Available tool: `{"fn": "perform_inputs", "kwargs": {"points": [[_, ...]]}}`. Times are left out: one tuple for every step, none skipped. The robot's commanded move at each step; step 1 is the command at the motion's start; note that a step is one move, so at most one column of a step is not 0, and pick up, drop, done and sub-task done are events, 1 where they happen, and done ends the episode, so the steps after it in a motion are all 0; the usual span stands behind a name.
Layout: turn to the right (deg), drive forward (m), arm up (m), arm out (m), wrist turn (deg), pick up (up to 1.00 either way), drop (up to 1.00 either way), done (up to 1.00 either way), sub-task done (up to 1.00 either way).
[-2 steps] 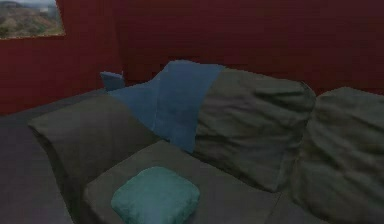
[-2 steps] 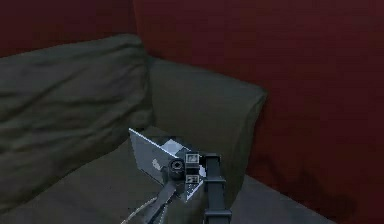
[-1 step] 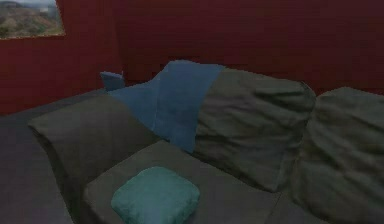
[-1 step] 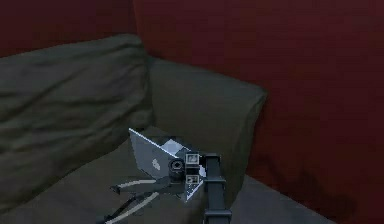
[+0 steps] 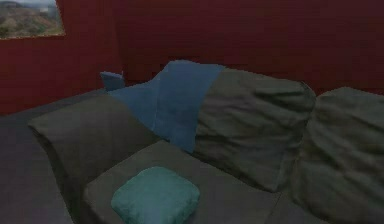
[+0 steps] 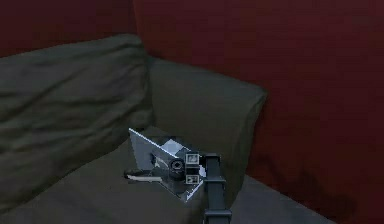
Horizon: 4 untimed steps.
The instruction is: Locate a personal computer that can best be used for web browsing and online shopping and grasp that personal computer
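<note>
A thin grey slab with a paler edge, shaped like a laptop (image 6: 150,148), lies on the dark grey sofa seat (image 6: 90,195) in the arm side view, near the sofa's armrest (image 6: 215,110). The dark arm bar (image 6: 215,195) rises from the bottom edge, with two small white marked squares (image 6: 181,165) at its far end. The gripper (image 6: 140,176) reaches left from them, right against the slab's lower edge. I cannot tell whether the gripper holds anything, since the slab rests on the seat at its far end.
In the forward view a grey sofa (image 5: 250,120) with fat back cushions carries a blue blanket (image 5: 175,100) and a teal cushion (image 5: 155,196). Dark red walls (image 5: 230,35) stand behind it, with a framed picture (image 5: 28,18) at top left.
</note>
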Motion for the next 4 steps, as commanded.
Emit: {"fn": "perform_inputs", "kwargs": {"points": [[0.0, 0.0, 0.0, 0.0, 45.0, 0.0, 0.0, 0.0, 0.0], [0.0, 0.0, 0.0, 0.0, 0.0, 1.0, 0.0, 0.0, 0.0], [0.0, 0.0, 0.1, 0.0, 0.0, 0.0, 0.0, 0.0, 0.0], [0.0, 0.0, 0.0, 0.0, 0.0, 0.0, 0.0, 1.0, 0.0]]}}
